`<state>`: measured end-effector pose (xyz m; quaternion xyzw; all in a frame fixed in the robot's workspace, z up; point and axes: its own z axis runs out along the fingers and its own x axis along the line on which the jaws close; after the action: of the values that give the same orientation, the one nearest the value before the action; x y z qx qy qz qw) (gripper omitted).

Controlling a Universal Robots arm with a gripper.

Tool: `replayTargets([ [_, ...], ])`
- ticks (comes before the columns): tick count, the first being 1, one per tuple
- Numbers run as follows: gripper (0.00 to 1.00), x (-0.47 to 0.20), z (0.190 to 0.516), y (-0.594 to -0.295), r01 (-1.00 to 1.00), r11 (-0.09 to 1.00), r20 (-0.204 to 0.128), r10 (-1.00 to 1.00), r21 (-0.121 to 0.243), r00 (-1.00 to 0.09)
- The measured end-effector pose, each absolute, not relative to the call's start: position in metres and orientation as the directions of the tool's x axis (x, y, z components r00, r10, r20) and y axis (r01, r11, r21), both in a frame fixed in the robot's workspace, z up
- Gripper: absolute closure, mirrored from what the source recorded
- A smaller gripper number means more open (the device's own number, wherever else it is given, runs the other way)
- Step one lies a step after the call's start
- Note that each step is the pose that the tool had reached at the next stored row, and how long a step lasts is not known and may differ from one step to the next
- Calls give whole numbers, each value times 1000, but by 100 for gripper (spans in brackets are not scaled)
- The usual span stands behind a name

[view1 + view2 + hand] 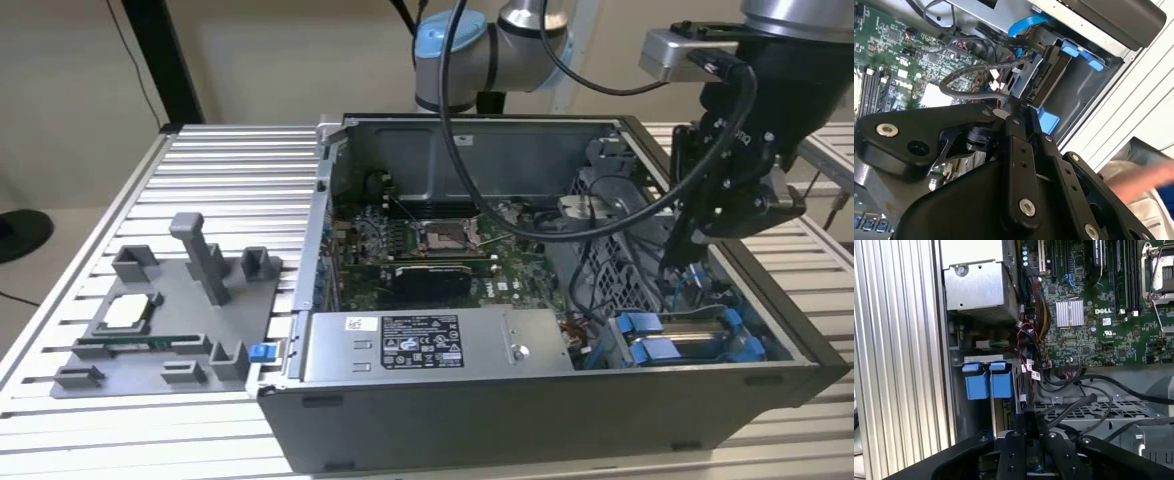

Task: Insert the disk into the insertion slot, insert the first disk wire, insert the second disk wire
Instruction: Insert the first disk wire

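Ribbed worktop (227, 160) carries the open computer case (534, 420). We find the disk (663, 348) seated in the insertion slot (1086, 95), so we judge wire insertion is in hand. Just above, the pincer (673, 260) is closed among black wires (974, 75); this step calls for squaring a connector to the disk.

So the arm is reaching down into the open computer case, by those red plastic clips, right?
Not quite: the plastic clips are blue, not red, as the exterior view shows. The arm's gripper does reach down into the open computer case by them.
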<state>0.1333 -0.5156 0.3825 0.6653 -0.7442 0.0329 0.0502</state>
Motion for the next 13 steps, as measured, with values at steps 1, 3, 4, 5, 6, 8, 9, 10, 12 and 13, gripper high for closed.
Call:
replayTargets([
  [1, 100, 133, 382, -516, -993, 120, 119, -986, 18, -117],
  [3, 100, 133, 382, -516, -991, 136, 118, -984, 18, -133],
  [4, 100, 133, 382, -516, -989, 144, 118, -983, 18, -141],
  [5, 100, 134, 381, -516, -988, 151, 118, -982, 18, -148],
  [6, 100, 134, 381, -516, -987, 158, 118, -981, 18, -155],
  [8, 100, 134, 381, -516, -986, 167, 118, -979, 18, -164],
  [9, 100, 134, 381, -516, -986, 168, 118, -979, 18, -165],
  [10, 100, 134, 381, -516, -986, 168, 118, -979, 18, -165],
  [12, 100, 134, 381, -516, -985, 169, 118, -979, 18, -166],
  [13, 100, 134, 381, -516, -985, 169, 118, -979, 18, -166],
])
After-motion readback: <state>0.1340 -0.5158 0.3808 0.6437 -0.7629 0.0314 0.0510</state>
